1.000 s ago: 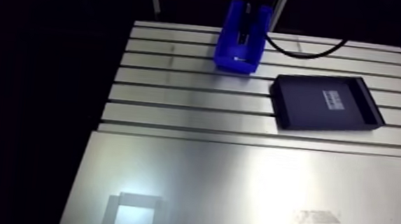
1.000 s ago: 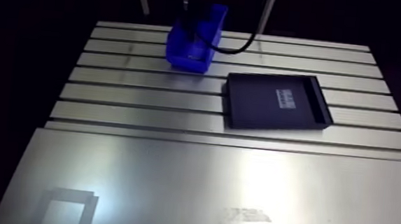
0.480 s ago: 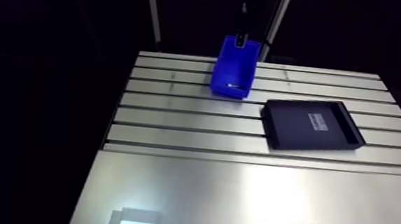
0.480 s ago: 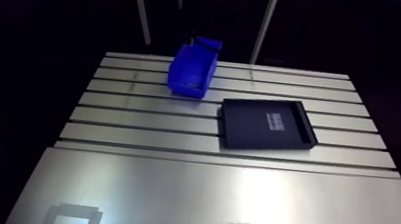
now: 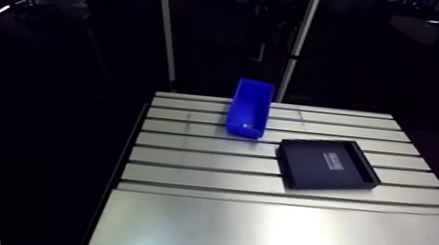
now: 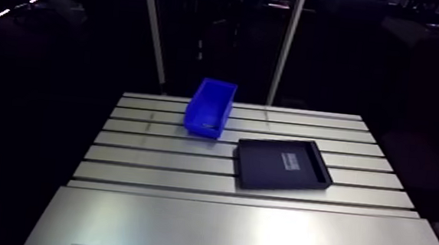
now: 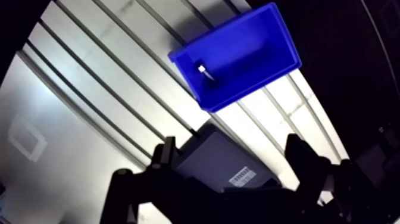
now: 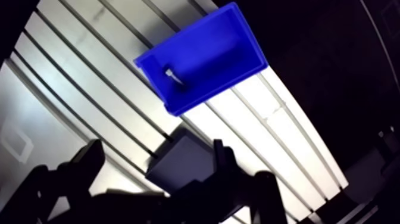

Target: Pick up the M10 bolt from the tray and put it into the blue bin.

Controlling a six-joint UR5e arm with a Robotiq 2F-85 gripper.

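Note:
The blue bin (image 5: 249,118) stands at the far side of the slotted table (image 5: 188,159). A small bright bolt (image 7: 202,69) lies inside it near one end wall. The black tray (image 5: 328,164) sits to the bin's right, with only a white label (image 5: 335,160) showing in it. In the wrist view my gripper (image 7: 232,156) hangs high above the table, open, with nothing between its fingers (image 7: 163,156). The tray (image 7: 214,156) lies below, between the fingers, and the bin is ahead of them. In the arm view the gripper does not show.
A smooth metal plate (image 5: 280,241) covers the near half of the table. Two upright posts (image 5: 167,30) stand behind the far edge, either side of the bin. Darkness lies beyond the table's left edge.
The arm view has pulled up and back, so the table looks smaller and farther off. The gripper, earlier seen dark over the bin, has left the arm view. Bin and tray have not moved.

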